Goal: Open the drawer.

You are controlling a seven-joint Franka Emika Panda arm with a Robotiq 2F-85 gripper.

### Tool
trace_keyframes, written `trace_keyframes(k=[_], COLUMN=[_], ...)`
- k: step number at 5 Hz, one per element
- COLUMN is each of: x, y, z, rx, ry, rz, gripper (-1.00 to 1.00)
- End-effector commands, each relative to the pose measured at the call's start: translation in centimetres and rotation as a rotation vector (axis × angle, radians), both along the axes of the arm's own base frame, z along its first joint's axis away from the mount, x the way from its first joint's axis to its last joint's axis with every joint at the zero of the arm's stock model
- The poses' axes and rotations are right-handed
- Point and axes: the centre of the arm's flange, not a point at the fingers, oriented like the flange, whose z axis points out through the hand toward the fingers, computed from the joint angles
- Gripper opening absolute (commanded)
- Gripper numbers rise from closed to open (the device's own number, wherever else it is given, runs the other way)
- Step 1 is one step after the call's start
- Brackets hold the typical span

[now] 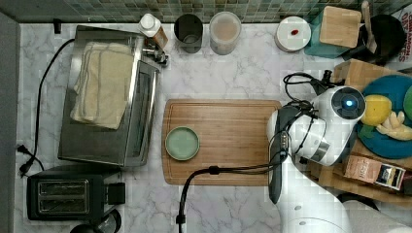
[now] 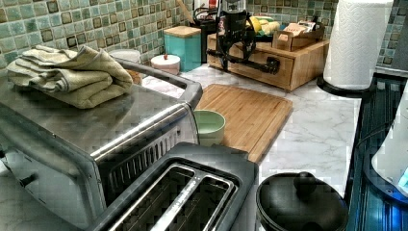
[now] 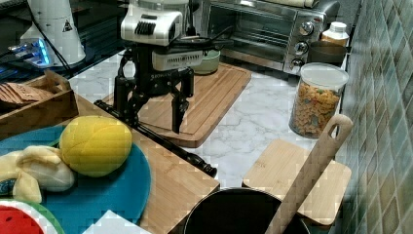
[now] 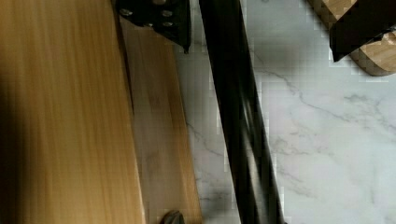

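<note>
The hand (image 3: 155,106) hangs with its fingers (image 3: 178,108) spread apart, straddling the black bar handle (image 3: 160,141) without clamping it: one finger sits on the drawer side of the bar, the other on the worktop side, a stance that suits closing on the bar. Directly under the hand, the handle runs along the front of the drawer (image 2: 262,65), which appears barely or not at all pulled out of its wooden unit. Beyond the outer finger lies the cutting board (image 3: 207,100) on the marble worktop (image 3: 253,126).
</note>
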Motion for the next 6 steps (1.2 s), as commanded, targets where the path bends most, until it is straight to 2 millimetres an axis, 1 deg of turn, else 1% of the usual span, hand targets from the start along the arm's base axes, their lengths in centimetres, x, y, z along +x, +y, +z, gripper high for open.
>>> trace_keyframes(k=[1, 2, 3, 4, 5, 6], x=[5.3, 5.7, 7.1, 8.0, 8.3, 9.0], y=[1.5, 3.5, 5.4, 7.6, 10.9, 14.7], z=[1.3, 1.0, 0.5, 0.4, 1.7, 1.4], rx=[-0.063, -0.066, -0.047, -0.014, -0.003, 0.002], ry=[-0.051, -0.052, -0.057, -0.051, -0.065, -0.110], rz=[0.179, 0.157, 0.161, 0.166, 0.150, 0.205], gripper=[1.00, 1.00, 1.00, 1.00, 1.00, 1.00])
